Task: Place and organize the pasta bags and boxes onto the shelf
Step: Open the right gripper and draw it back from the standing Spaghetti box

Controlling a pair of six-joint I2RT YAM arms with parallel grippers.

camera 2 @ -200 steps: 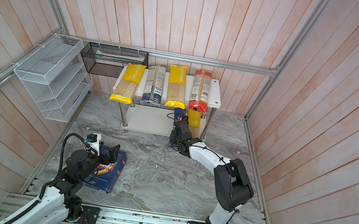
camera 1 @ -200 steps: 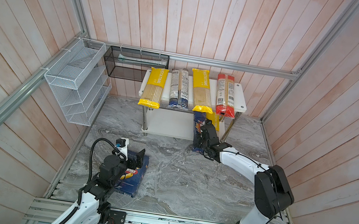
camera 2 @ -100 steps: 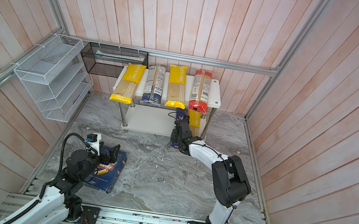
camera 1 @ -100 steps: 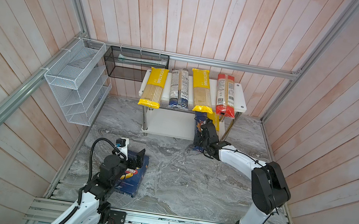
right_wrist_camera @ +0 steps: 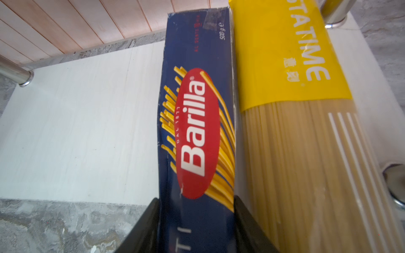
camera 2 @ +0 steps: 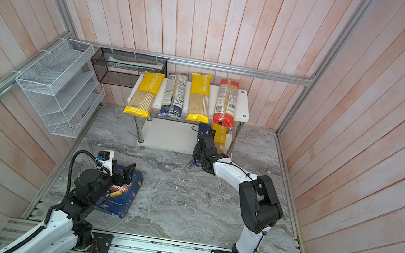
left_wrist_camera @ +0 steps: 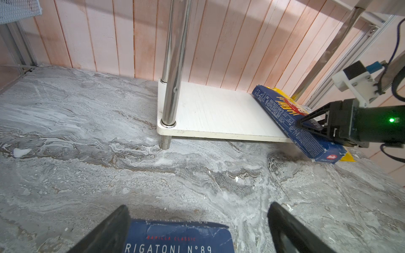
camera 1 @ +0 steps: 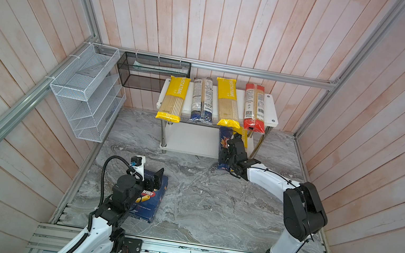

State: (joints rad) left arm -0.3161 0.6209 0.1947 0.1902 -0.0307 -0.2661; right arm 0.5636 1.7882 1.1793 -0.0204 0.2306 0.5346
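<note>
Four bags lie side by side on the shelf's (camera 1: 272,111) top board: yellow (camera 1: 174,98), dark-blue-ended (camera 1: 202,99), yellow (camera 1: 227,102), red-ended (camera 1: 254,108). On the lower board (camera 1: 188,138) a third yellow bag (right_wrist_camera: 295,109) lies at the right. Beside it is the narrow Barilla spaghetti box (right_wrist_camera: 197,109) (camera 1: 223,139), its near end sticking out over the floor. My right gripper (right_wrist_camera: 196,201) (camera 1: 231,143) is opening around that box, one finger at each long side. The wide rigatoni box (camera 1: 151,199) (left_wrist_camera: 179,238) lies flat on the floor. My left gripper (left_wrist_camera: 197,210) (camera 1: 152,177) hovers open over its far end.
A white wire rack (camera 1: 85,90) hangs on the left wall, with a black mesh basket (camera 1: 153,74) next to the shelf's back left corner. Chrome legs (left_wrist_camera: 173,65) stand at the shelf corners. The left part of the lower board is bare. Grey marble floor (camera 1: 210,203) lies between the arms.
My right gripper has edged a little further toward the shelf with the narrow box. The left arm and the rigatoni box have not moved.
</note>
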